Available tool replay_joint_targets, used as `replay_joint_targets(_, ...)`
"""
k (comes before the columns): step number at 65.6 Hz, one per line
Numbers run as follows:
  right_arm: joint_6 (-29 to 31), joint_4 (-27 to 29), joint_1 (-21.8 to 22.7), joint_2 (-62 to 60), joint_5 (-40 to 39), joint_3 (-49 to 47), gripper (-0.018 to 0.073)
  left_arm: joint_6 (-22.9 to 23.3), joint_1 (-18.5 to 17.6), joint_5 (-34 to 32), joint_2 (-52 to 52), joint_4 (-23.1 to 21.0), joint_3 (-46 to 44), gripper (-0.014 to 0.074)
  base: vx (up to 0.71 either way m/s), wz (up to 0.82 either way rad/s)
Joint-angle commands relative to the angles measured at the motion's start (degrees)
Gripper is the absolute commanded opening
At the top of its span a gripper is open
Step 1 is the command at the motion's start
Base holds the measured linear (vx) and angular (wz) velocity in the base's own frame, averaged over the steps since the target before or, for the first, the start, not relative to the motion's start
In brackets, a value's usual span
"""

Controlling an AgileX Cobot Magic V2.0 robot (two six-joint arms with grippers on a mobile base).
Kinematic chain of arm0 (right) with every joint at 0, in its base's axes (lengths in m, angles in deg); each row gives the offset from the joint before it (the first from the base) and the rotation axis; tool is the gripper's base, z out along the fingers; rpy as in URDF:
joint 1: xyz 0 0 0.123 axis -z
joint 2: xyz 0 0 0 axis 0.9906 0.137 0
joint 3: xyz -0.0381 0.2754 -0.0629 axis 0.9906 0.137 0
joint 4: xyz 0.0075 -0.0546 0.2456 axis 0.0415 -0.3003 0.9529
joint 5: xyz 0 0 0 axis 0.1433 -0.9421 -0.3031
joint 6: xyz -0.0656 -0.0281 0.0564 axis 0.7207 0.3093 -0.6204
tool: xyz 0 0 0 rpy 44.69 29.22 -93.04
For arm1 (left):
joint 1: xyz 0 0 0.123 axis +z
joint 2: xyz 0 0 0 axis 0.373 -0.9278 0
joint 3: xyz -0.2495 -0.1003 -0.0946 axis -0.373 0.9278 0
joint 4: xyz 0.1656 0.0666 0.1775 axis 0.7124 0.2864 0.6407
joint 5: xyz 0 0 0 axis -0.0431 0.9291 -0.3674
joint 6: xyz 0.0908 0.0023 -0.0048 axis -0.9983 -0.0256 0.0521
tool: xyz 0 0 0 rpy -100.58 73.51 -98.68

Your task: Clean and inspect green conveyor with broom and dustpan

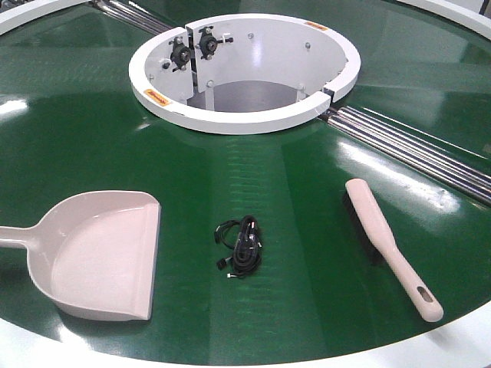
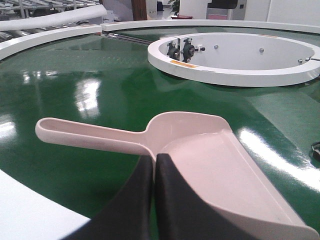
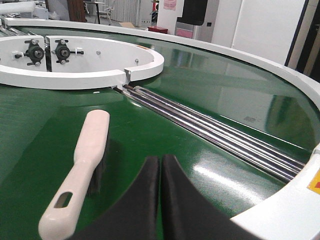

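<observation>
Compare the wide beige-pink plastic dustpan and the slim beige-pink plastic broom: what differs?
Shape: the dustpan is a wide open scoop; the broom is a narrow bar with dark bristles.
Place: the dustpan lies left of the black cable bundle, the broom right of it.
Pose: the dustpan's handle runs leftward; the broom's handle slants toward the near rim.
Shared: the same beige-pink plastic, both lying on the green conveyor.

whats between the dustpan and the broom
A small black coiled cable, lying on the green conveyor between dustpan and broom; the exterior front view shows it.
</observation>
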Motion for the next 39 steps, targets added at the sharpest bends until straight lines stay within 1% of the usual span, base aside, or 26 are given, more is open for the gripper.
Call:
replay_joint_targets(1, 0.1, -0.5, 0.4, -0.4, -4.4, 1.0, -0.0004, 0.4, 0.0, -3.9, 0.8, -0.3, 0.9, -0.0006, 0.00, 0.00)
replay_joint_targets(39, 0.1, -0.5, 0.4, -0.4, -4.4, 1.0, -0.0004, 0.4, 0.0, -3.9, 0.8, -0.3, 0.9, -0.0006, 0.00, 0.00)
